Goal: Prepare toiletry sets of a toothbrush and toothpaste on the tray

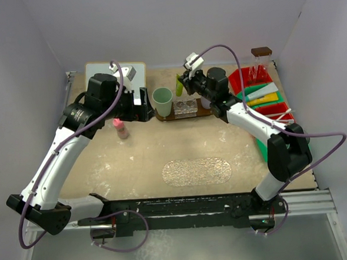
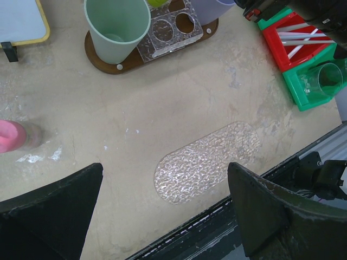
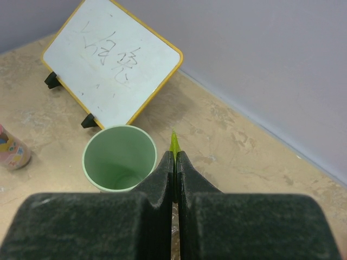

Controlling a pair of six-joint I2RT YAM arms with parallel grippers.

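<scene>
Right wrist view: your right pincer (image 3: 174, 157) is clamped tight on a thin yellow-green tube (image 3: 174, 142), whose tip pokes just past the fingertips, just beside the pale green cup (image 3: 118, 157). From the top, the tube is held upright in the air above the far side of the clear rack (image 1: 185, 106) on the brown tray (image 1: 164, 117); it is not seated. Your left pincer (image 2: 162, 173) gapes wide, holding nothing, above the table (image 2: 162, 119) near the pink-capped bottle (image 2: 11, 136).
</scene>
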